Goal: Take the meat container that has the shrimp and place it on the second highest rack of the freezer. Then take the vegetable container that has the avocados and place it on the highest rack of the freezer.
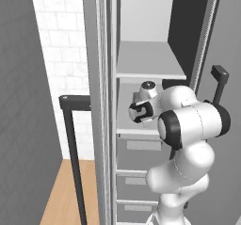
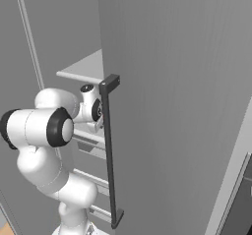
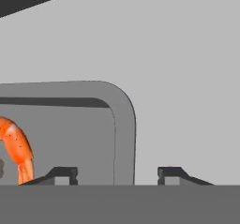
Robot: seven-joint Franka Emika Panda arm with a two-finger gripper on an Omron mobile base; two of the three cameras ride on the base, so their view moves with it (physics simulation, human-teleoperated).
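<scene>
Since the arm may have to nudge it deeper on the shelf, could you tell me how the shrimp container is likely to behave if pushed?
The container looks like a rigid grey tray with a raised rounded rim, so it would probably slide flat rather than tip or flex. The shrimp lies loose inside and is far smaller than the tray, so it may shift. The open gripper straddles the rim.

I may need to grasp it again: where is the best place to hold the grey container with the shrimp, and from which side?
Probably its raised rim, the near right wall, approached from the freezer's open front. The gripper, open, straddles that thin upright wall, one finger inside beside the shrimp.
</scene>
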